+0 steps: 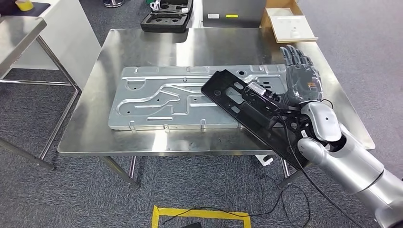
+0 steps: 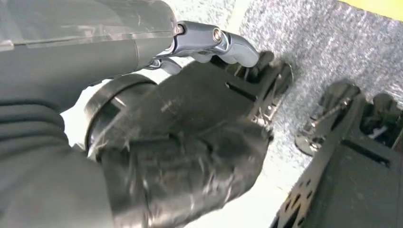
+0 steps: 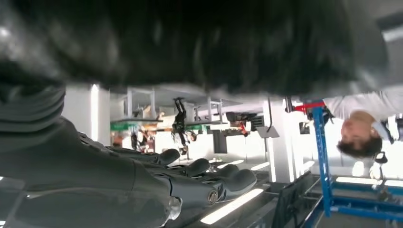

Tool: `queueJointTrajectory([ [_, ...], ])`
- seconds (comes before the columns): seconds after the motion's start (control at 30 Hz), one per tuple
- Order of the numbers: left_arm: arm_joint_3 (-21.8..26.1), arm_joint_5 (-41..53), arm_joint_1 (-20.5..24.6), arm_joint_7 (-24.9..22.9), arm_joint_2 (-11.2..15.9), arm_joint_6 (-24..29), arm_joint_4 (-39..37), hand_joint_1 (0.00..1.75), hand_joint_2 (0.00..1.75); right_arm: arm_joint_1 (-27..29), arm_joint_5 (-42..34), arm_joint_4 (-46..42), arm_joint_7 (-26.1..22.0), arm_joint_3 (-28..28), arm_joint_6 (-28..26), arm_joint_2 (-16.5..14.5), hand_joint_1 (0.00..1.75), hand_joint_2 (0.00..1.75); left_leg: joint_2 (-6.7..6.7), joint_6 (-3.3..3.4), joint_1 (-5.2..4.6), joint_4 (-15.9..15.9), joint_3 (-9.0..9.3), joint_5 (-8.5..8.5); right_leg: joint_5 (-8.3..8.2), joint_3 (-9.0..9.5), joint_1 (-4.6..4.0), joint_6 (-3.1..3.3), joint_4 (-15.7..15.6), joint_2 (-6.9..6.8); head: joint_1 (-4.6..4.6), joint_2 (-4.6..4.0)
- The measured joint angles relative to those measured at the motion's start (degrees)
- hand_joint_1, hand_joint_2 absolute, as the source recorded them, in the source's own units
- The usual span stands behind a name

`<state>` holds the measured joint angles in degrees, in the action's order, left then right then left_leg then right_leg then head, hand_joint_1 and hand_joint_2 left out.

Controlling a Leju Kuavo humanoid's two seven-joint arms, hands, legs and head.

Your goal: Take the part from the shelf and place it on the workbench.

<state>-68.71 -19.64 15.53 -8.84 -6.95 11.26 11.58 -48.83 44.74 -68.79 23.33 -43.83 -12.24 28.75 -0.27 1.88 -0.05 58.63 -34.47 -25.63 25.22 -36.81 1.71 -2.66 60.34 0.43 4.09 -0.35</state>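
Your black plate [image 1: 247, 107], a long flat panel cut with slots and holes, lies slanted across the front right corner of the steel desk [image 1: 142, 42], its far end resting on the ribbed silver metal sheet [image 1: 161, 97] and its near end overhanging the desk's front edge beside the right forearm. The right robot hand [image 1: 299, 78] stands released over the desk's right edge, fingers straight and apart, holding nothing. The left robot hand [image 2: 190, 156] hangs over grey carpet, fingers curled; you cannot tell whether it grips anything. The plate looks stiff, light and smooth, likely slippery: take it by a long edge near the middle.
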Motion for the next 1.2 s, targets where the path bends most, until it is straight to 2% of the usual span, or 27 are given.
queueJointTrajectory([
  [0.03, -0.37, 0.63, 0.52, -1.33, -0.75, 0.72, 0.07, 0.0, 0.0, 1.22, -0.04, -1.24, 0.3, 1.03, -1.12, 0.48, 0.0, 0.0, 0.08, 0.44, 0.08, -0.31, 0.06, 0.37, 1.53, -0.72, 0.01, -0.14, 1.94, -0.03, -0.01, 0.0],
  [0.1, -0.99, 2.17, 2.43, -5.0, -3.46, 2.63, 0.52, 0.0, 0.0, 4.8, -0.17, -4.24, 0.25, 3.53, -3.23, 1.41, 0.0, 0.0, -0.04, 1.02, 0.0, -0.3, -0.23, 0.79, 5.67, -3.32, -0.14, -0.21, 8.78, -0.08, -0.09, 0.0],
  [0.13, -1.22, 2.84, 3.62, -6.57, -4.94, 3.41, 0.9, 0.0, 0.0, 7.0, -0.36, -6.03, -0.45, 4.86, -4.07, 1.63, 0.0, 0.0, -0.21, 1.19, -0.08, -0.14, -0.5, 0.88, 7.2, -4.65, -0.23, -0.24, 12.21, -0.06, -0.17, -0.01],
  [0.17, -1.31, 3.45, 4.7, -7.37, -6.25, 3.94, 1.28, 0.0, 0.0, 9.17, -0.7, -7.98, -1.55, 6.13, -4.76, 1.64, 0.0, 0.0, -0.36, 1.27, -0.14, 0.04, -0.75, 0.93, 7.73, -5.3, -0.33, -0.26, 14.15, -0.04, -0.29, -0.01],
  [0.2, -1.32, 3.89, 5.56, -7.57, -7.19, 4.22, 1.59, 0.0, 0.0, 10.97, -1.17, -9.82, -2.87, 7.31, -5.45, 1.47, 0.0, 0.0, -0.41, 1.3, -0.19, 0.22, -0.96, 0.95, 7.33, -5.07, -0.39, -0.26, 14.21, -0.05, -0.38, -0.01],
  [0.23, -1.32, 4.29, 6.12, -7.36, -7.94, 4.52, 1.8, 0.0, 0.0, 12.58, -1.94, -11.89, -4.39, 8.66, -6.48, 1.04, 0.0, 0.0, -0.41, 1.28, -0.23, 0.45, -1.12, 0.94, 5.98, -3.65, -0.41, -0.2, 11.95, -0.09, -0.44, -0.01],
  [0.27, -1.32, 4.58, 6.45, -6.95, -8.48, 4.74, 1.93, 0.0, 0.0, 13.95, -3.0, -13.98, -5.95, 10.02, -7.82, 0.41, 0.0, 0.0, -0.35, 1.23, -0.25, 0.69, -1.27, 0.9, 4.28, -1.54, -0.4, -0.12, 8.34, -0.14, -0.46, 0.0],
  [0.33, -1.32, 5.06, 6.83, -6.02, -9.0, 5.22, 2.09, 0.0, 0.0, 16.63, -5.77, -18.52, -9.35, 12.39, -11.11, -1.61, 0.0, 0.0, -0.22, 0.91, -0.5, 1.38, -1.84, 0.84, 2.07, 2.0, -0.63, 0.21, 1.86, -0.21, -0.41, 0.0],
  [0.37, -1.32, 5.29, 6.91, -5.74, -9.13, 5.46, 2.15, 0.0, 0.0, 18.06, -7.07, -20.71, -10.93, 13.08, -12.53, -2.71, 0.0, 0.0, -0.2, 0.65, -0.59, 1.59, -2.13, 0.93, 1.72, 2.62, -0.75, 0.41, 0.49, -0.23, -0.39, 0.0],
  [0.4, -1.32, 5.55, 6.98, -5.55, -9.21, 5.68, 2.19, 0.0, 0.0, 19.56, -8.22, -22.85, -12.32, 13.53, -13.7, -3.81, 0.0, 0.0, -0.21, 0.35, -0.67, 1.68, -2.39, 1.12, 1.66, 2.63, -0.92, 0.68, 0.17, -0.24, -0.37, 0.0],
  [0.47, -1.32, 5.96, 7.06, -5.37, -9.27, 5.87, 2.26, 0.0, 0.0, 22.3, -10.22, -26.57, -14.59, 13.96, -15.61, -5.87, 0.0, 0.0, -0.31, -0.3, -0.66, 1.73, -2.75, 1.27, 1.0, 2.14, -0.74, 1.38, 0.07, -0.38, -0.39, 0.0],
  [0.5, -1.32, 6.14, 7.12, -5.29, -9.27, 5.96, 2.3, 0.0, 0.0, 23.52, -11.26, -28.43, -15.79, 14.1, -16.62, -6.94, 0.0, 0.0, -0.3, -0.69, -0.64, 2.33, -3.17, 0.41, 0.58, 1.85, -0.61, 1.8, -0.05, -0.47, -0.32, 0.0],
  [0.53, -1.32, 6.29, 7.19, -5.23, -9.27, 6.04, 2.36, 0.0, 0.0, 24.71, -12.23, -30.27, -17.05, 14.21, -17.62, -7.94, 0.0, 0.0, -0.27, -1.09, -0.57, 3.96, -3.85, -1.38, 0.13, 1.46, -0.42, 2.2, -0.18, -0.57, -0.22, 0.0],
  [0.63, -1.2, 6.45, 7.29, -5.29, -9.27, 6.43, 2.49, 0.0, 0.0, 28.3, -14.18, -34.97, -19.76, 14.71, -19.72, -10.16, 0.0, 0.0, -0.15, -1.99, -0.08, 13.22, -6.35, -8.71, -1.1, -0.03, -0.35, 2.74, -0.22, -0.72, 0.02, 0.0],
  [0.67, -1.09, 6.22, 7.29, -5.8, -9.26, 6.71, 2.5, 0.0, 0.0, 29.54, -15.0, -36.08, -20.46, 15.03, -20.28, -10.67, 0.0, 0.0, -0.14, -2.12, 0.03, 15.29, -6.39, -9.93, -1.55, -0.63, -0.34, 2.73, -0.2, -0.76, 0.01, 0.0],
  [0.7, -0.9, 5.75, 7.28, -6.68, -9.24, 7.09, 2.49, 0.0, 0.0, 30.72, -16.3, -37.02, -21.39, 15.41, -20.95, -11.12, 0.0, 0.0, -0.14, -2.16, 0.09, 15.57, -5.5, -10.17, -2.02, -1.26, -0.3, 2.67, -0.18, -0.78, 0.01, 0.0],
  [0.73, -0.66, 5.02, 7.23, -7.62, -9.17, 7.51, 2.46, 0.0, 0.0, 31.83, -18.03, -37.69, -22.5, 15.84, -21.86, -11.51, 0.0, 0.0, -0.14, -2.13, 0.12, 13.6, -3.41, -9.52, -2.52, -1.91, -0.23, 2.57, -0.16, -0.76, 0.02, 0.0],
  [0.8, 0.07, 3.28, 7.13, -8.71, -8.95, 8.2, 2.39, 0.0, 0.0, 34.0, -21.82, -38.24, -24.52, 17.08, -24.39, -12.3, 0.0, 0.0, -0.2, -1.86, 0.08, 5.39, 2.76, -7.54, -3.56, -2.91, -0.07, 2.17, -0.16, -0.59, 0.03, 0.0],
  [0.83, 0.49, 2.48, 7.04, -8.59, -8.82, 8.44, 2.34, 0.0, 0.0, 35.45, -23.66, -38.21, -25.4, 18.05, -25.73, -12.68, 0.0, 0.0, -0.29, -1.63, -0.08, 1.88, 5.08, -6.7, -4.07, -3.12, -0.04, 1.85, -0.27, -0.57, -0.05, 0.0],
  [0.87, 0.96, 1.83, 6.88, -8.39, -8.68, 8.66, 2.29, 0.0, 0.0, 37.2, -25.33, -38.0, -26.36, 19.27, -26.74, -13.09, 0.0, 0.0, -0.4, -1.35, -0.26, -0.17, 6.29, -6.21, -4.59, -3.17, -0.01, 1.48, -0.47, -0.63, -0.1, 0.0],
  [0.93, 1.79, 0.87, 6.4, -7.84, -8.35, 9.03, 2.17, 0.0, 0.0, 40.86, -27.39, -36.93, -28.66, 21.64, -27.61, -13.97, 0.0, 0.0, -0.59, -0.73, -0.64, -0.71, 6.09, -5.3, -5.65, -3.0, 0.04, 0.73, -1.2, -0.8, -0.23, 0.0],
  [1.0, 2.34, 0.48, 5.9, -6.59, -7.97, 9.03, 2.08, 0.0, 0.0, 44.11, -27.06, -34.7, -31.03, 23.65, -27.77, -15.16, 0.0, 0.0, -0.46, -0.07, -0.54, -1.31, 5.68, -3.95, -6.3, -3.06, 0.04, 0.14, -1.93, -0.76, -0.29, 0.0],
  [1.03, 2.5, 0.41, 5.71, -5.68, -7.81, 8.92, 2.05, 0.0, 0.0, 45.63, -26.51, -33.12, -32.25, 24.77, -27.81, -15.86, 0.0, 0.0, -0.35, 0.37, -0.42, -1.83, 5.46, -3.03, -5.69, -3.3, 0.02, -0.02, -1.84, -0.71, -0.37, 0.0],
  [1.07, 2.62, 0.4, 5.63, -4.97, -7.71, 8.8, 2.04, 0.0, 0.0, 46.78, -26.07, -31.56, -33.19, 25.82, -27.82, -16.44, 0.0, 0.0, -0.22, 0.75, -0.28, -2.27, 5.05, -2.18, -4.03, -3.8, 0.03, -0.04, -0.9, -0.66, -0.49, 0.0],
  [1.1, 2.83, 0.32, 5.57, -4.37, -7.64, 8.71, 2.04, 0.0, 0.0, 47.8, -25.53, -29.68, -34.18, 27.13, -27.82, -17.11, 0.0, 0.0, -0.11, 1.04, -0.24, -2.5, 4.48, -1.33, -1.34, -4.52, 0.08, 0.01, 1.17, -0.62, -0.59, 0.0],
  [1.17, 3.33, -0.01, 5.38, -3.97, -7.52, 8.71, 2.04, 0.0, 0.0, 48.94, -24.0, -25.09, -36.47, 30.31, -27.82, -18.67, 0.0, 0.0, -0.04, 1.28, -0.39, -2.54, 2.65, 0.04, 4.45, -5.93, -0.02, 0.01, 7.9, -0.57, -0.72, 0.0],
  [1.2, 3.55, -0.25, 5.25, -3.9, -7.44, 8.8, 2.04, 0.0, 0.0, 49.18, -22.94, -21.73, -38.53, 32.42, -27.82, -19.71, 0.0, 0.0, 0.02, 1.24, -0.49, -2.47, 1.64, 0.75, 6.17, -6.31, -0.08, -0.04, 11.37, -0.56, -0.73, 0.0],
])
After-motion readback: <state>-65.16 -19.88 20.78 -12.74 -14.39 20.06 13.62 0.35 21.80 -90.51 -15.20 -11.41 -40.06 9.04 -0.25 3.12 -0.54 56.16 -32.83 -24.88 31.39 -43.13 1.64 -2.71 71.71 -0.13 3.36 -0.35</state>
